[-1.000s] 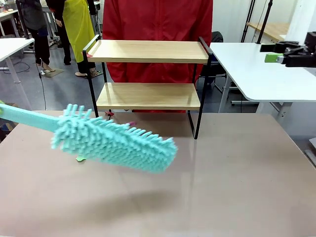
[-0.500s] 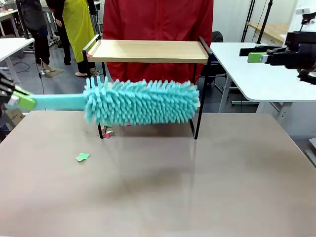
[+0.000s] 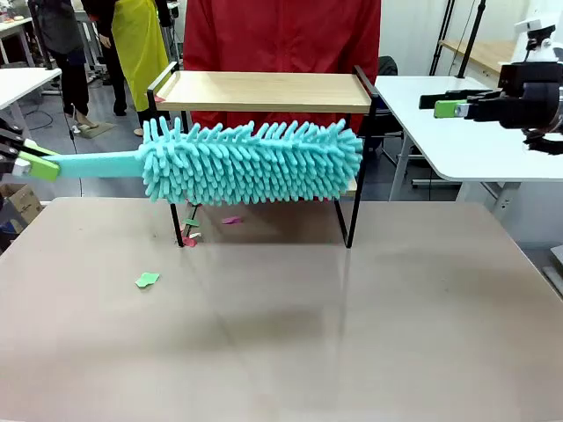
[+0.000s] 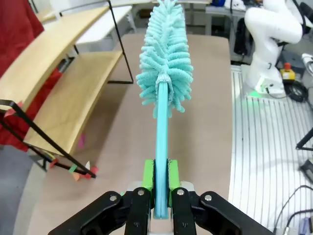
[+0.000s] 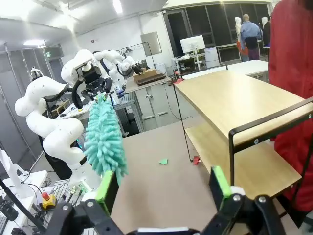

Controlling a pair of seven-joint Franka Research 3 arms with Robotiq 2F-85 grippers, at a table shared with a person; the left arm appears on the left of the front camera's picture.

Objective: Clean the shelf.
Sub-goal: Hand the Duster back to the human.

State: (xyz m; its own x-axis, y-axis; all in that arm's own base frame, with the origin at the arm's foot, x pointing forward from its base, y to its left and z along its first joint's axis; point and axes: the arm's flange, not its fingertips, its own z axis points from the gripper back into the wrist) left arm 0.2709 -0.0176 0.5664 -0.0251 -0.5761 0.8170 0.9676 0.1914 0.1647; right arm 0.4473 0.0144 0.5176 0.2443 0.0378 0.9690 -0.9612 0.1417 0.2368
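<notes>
The shelf [image 3: 264, 90] stands at the table's far side, with two light wooden boards in a black frame. My left gripper [image 3: 26, 163] is shut on the handle of a turquoise fluffy duster [image 3: 255, 163]. The duster lies level and hides most of the lower board in the front view. In the left wrist view the gripper [image 4: 160, 182] clamps the handle. There the duster head [image 4: 164, 58] hangs over the table just in front of the shelf [image 4: 63, 93]. My right gripper [image 3: 435, 104] hovers high at the right, open and holding nothing [image 5: 164, 188]. It faces the shelf [image 5: 234, 98].
A person in a red coat [image 3: 281, 35] stands right behind the shelf. A green paper scrap [image 3: 147, 280] lies on the brown table [image 3: 352, 334]. A pink scrap [image 3: 230, 220] and small bits [image 3: 189, 236] lie by the shelf's left leg. A white table [image 3: 457, 132] stands at the right.
The duster rose from low over the table to the lower board's height and swung level. A pink scrap now lies under the shelf. My right gripper drifted left.
</notes>
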